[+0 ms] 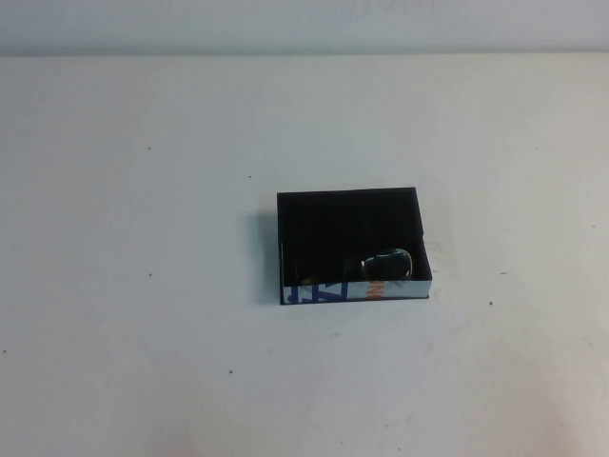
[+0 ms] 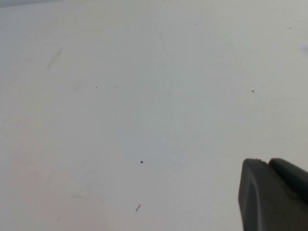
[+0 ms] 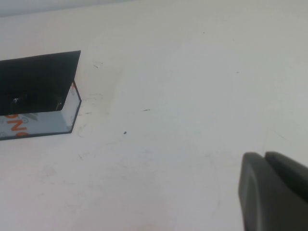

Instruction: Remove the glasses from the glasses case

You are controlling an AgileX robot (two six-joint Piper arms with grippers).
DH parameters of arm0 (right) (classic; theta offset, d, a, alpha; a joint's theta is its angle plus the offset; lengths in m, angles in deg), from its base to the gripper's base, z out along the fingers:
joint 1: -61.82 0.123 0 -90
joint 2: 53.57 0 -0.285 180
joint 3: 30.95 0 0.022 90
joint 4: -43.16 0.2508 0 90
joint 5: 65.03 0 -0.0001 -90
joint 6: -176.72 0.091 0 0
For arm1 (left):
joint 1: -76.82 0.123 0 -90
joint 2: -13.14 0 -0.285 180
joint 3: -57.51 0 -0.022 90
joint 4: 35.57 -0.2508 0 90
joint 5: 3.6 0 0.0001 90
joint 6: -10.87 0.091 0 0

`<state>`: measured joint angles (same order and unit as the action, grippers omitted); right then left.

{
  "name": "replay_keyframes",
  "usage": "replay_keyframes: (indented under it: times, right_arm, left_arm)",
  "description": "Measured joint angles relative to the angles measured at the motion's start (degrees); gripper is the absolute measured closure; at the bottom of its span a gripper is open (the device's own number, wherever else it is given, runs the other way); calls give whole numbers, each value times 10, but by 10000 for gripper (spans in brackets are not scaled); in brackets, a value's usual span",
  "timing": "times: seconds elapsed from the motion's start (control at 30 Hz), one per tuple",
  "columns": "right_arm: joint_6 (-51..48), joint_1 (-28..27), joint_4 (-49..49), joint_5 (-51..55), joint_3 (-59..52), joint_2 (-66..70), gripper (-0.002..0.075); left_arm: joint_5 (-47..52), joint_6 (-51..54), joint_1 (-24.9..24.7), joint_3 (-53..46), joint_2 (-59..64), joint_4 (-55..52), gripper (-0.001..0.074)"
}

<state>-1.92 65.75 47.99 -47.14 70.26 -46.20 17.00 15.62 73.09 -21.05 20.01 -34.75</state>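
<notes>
The glasses case [image 1: 350, 246] is a shallow black box near the middle of the white table, with its white side printed in blue and orange facing me. The glasses [image 1: 385, 264] lie inside it; one greyish lens shows at the near right corner, and the rest blends into the dark interior. In the right wrist view a corner of the case [image 3: 38, 94] shows, well apart from my right gripper [image 3: 264, 156], whose fingers lie pressed together, empty. My left gripper [image 2: 264, 162] is likewise shut and empty over bare table. Neither arm shows in the high view.
The white table [image 1: 143, 286] spreads wide on all sides of the case, marked only by small dark specks. Its far edge meets a pale wall [image 1: 304, 24] at the back.
</notes>
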Motion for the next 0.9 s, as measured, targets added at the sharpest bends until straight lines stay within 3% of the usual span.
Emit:
replay_keyframes:
  times: [0.2,0.4,0.7,0.9]
  right_arm:
    - [-1,0,39,-82,20,0,744]
    - [-2,0,26,-3,195,11,744]
    - [-6,0,46,-4,290,197,744]
    - [-109,6,76,68,351,341,744]
  left_arm:
    - [0,0,0,0,0,0,739]
    - [0,0,0,0,0,0,739]
    - [0,0,0,0,0,0,740]
    - [0,0,0,0,0,0,739]
